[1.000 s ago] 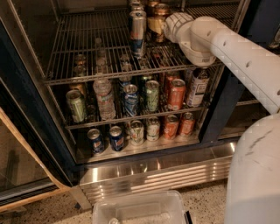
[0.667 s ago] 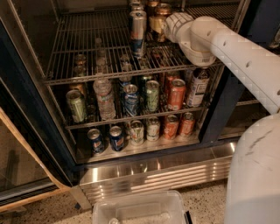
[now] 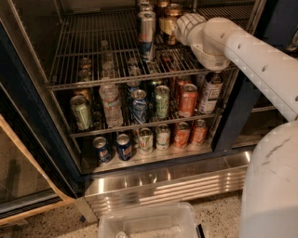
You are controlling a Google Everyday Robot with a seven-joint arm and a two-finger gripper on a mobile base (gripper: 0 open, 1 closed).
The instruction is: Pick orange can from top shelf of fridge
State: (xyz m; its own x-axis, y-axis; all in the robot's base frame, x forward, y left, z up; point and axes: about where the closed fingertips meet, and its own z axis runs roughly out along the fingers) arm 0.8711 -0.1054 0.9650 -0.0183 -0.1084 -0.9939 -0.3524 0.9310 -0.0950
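claw (image 3: 180, 24) up at top centre, pressed beside the slim coppery orange can (image 3: 170, 18) on the wire-barred top shelf (image 3: 79, 56); its grip, can't tell.

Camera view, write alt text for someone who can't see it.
The robot's gripper is at the orange can, far back on the top shelf of the fridge, beside a silver can. The lower racks hold rows of drinks.

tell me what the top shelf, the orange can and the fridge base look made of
Top shelf: grey metal wire, thin parallel bars. Orange can: likely aluminium, shiny coppery lid. Fridge base: probably stainless steel, ribbed and reflective. The tool sits right beside the can.
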